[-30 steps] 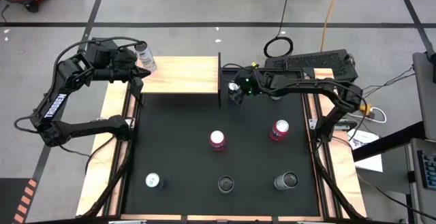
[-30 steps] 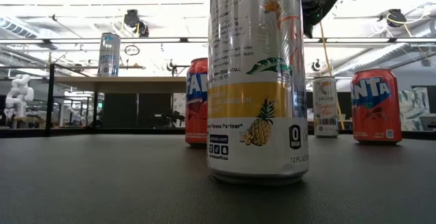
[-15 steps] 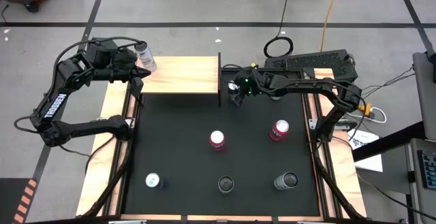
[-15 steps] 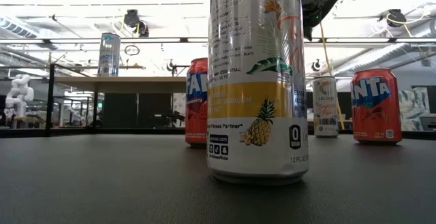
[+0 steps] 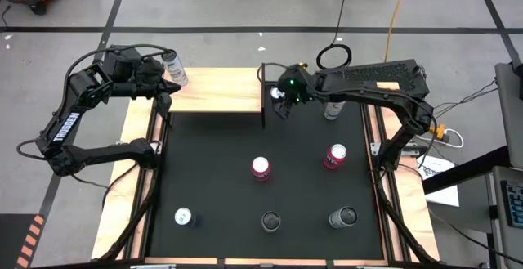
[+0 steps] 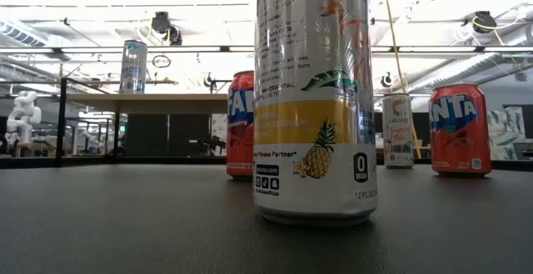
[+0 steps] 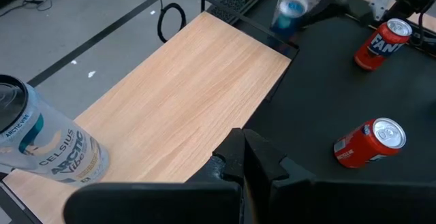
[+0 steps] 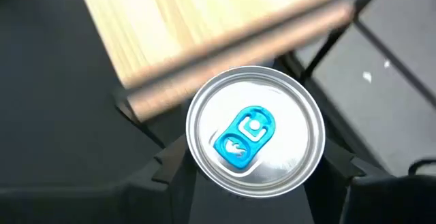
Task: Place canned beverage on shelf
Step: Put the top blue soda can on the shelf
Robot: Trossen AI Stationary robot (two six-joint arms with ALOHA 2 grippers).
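Note:
The shelf point(image 5: 216, 89) is a pale wood board at the mat's far left; it also shows in the low view point(image 6: 150, 101) and the left wrist view point(image 7: 184, 94). A silver Celsius can point(image 5: 173, 69) stands upright on its far left corner. My right gripper point(image 5: 282, 97) is shut on a dark blue can with a silver lid and a blue tab point(image 8: 253, 132), in the air just off the shelf's right end point(image 8: 204, 26). That can shows blurred in the left wrist view point(image 7: 291, 13). My left gripper point(image 5: 167, 96) is shut and empty at the shelf's near left edge. My right gripper pinches the can's side wall just under its top rim point(image 8: 194, 163) between its two fingers, one on each side. The fingers point(image 8: 170, 169) come from above, pointing down. The can hangs upright, lifted clear of the mat.
Two red Fanta cans point(image 5: 261, 168) point(image 5: 335, 155) stand mid-mat. A silver can point(image 5: 331, 109) stands at the far right. Three more cans point(image 5: 183, 217) point(image 5: 270, 220) point(image 5: 343, 217) stand along the near edge. The shelf's black frame post point(image 5: 263, 97) is beside the held can.
My right gripper has risen and gone toward the table's far edge with the can, which stays upright. It has moved closer to the shelf's right end. The silver can at the far right, hidden under the arm before, now shows.

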